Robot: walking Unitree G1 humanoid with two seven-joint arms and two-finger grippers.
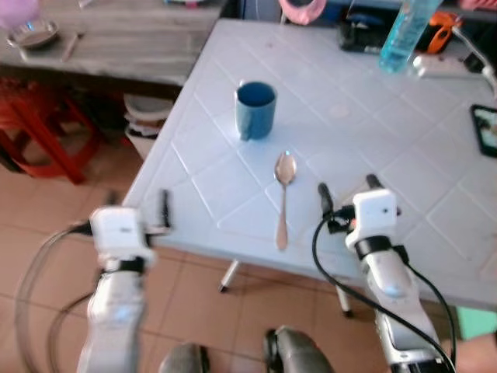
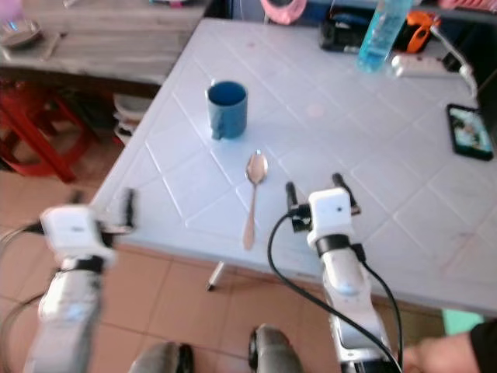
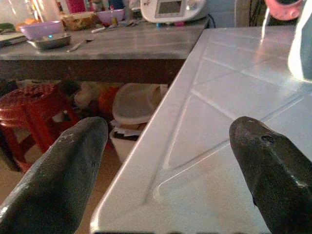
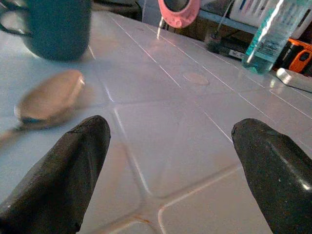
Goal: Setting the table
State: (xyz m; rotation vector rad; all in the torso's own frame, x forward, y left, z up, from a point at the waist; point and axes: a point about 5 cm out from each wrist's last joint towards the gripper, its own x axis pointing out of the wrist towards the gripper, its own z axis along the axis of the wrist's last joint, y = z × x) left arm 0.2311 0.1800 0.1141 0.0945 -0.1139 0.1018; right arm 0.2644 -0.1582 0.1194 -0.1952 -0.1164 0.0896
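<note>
Mug [image 1: 255, 109] and spoon [image 1: 283, 194] laid on counter [image 1: 373, 140]; both grippers' jaws apart, empty; further settings likely remain.

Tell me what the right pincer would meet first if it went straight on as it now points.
Probably nothing soon: the right pincer, open over the table, points across bare tabletop. The spoon and mug lie off to its left. Depth beyond is unclear.
</note>
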